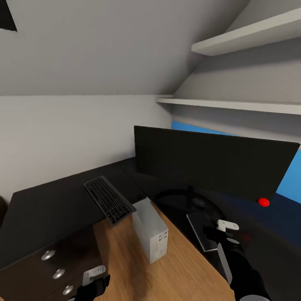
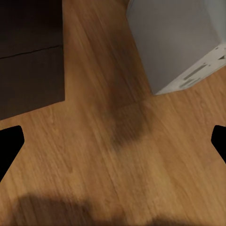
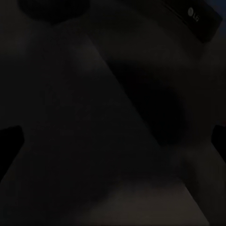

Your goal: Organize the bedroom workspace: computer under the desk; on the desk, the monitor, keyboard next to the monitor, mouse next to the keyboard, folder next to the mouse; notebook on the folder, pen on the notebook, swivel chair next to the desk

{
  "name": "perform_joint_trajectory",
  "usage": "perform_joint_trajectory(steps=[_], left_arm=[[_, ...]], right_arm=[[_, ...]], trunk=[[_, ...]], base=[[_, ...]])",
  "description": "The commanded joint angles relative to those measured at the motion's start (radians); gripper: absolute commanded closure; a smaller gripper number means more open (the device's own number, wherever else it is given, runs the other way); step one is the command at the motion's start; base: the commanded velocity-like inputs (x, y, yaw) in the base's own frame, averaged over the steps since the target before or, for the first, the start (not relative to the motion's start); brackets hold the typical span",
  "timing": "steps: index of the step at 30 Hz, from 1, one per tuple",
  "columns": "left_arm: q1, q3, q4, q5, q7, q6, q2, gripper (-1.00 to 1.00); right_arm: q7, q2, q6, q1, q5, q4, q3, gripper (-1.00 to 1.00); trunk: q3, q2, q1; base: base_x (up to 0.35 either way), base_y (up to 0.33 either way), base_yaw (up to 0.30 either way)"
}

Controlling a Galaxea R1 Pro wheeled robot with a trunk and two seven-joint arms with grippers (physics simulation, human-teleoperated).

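The wide black monitor [image 1: 213, 163] stands on the black desk [image 1: 46, 205], with its red dot at the lower right corner. The black keyboard [image 1: 109, 199] lies on the desk to the monitor's left. The light grey computer [image 1: 150, 230] stands on the wooden floor in the desk's inner corner; one of its corners also shows as the computer [image 2: 179, 42] in the left wrist view. A dark grey notebook [image 1: 198, 228] lies on the desk in front of the monitor's stand. My right gripper [image 1: 228, 230] hovers open right over it, close above the desk. My left gripper [image 2: 113, 146] hangs open over the floor.
Black drawers with round silver knobs [image 1: 58, 274] sit under the desk at lower left, next to my left gripper. Two white wall shelves [image 1: 251, 37] hang above the monitor under a sloped ceiling. A blue surface [image 1: 290, 184] shows behind the monitor. The monitor's lower bezel [image 3: 193, 14] is near the right gripper.
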Motion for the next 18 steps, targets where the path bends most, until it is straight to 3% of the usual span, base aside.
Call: perform_joint_trajectory(steps=[1,15,18], left_arm=[[0.0,-0.006,-0.002,0.009,0.005,0.002,0.002,-1.0],[0.0,-0.006,-0.002,0.01,0.007,0.002,0.001,-1.0],[0.0,-0.006,-0.002,0.01,0.007,0.002,0.001,-1.0]], right_arm=[[0.001,0.001,0.006,0.0,0.007,-0.002,-0.002,-1.0],[0.001,0.001,0.006,-0.001,0.006,-0.001,-0.002,-1.0],[0.0,0.001,0.006,-0.001,0.006,-0.001,-0.002,-1.0]], trunk=[[-0.004,-0.008,0.004],[-0.048,-0.106,0.058],[-0.048,-0.106,0.058]], base=[[0.0,0.0,0.0],[0.0,0.0,0.0],[0.0,0.0,0.0]])
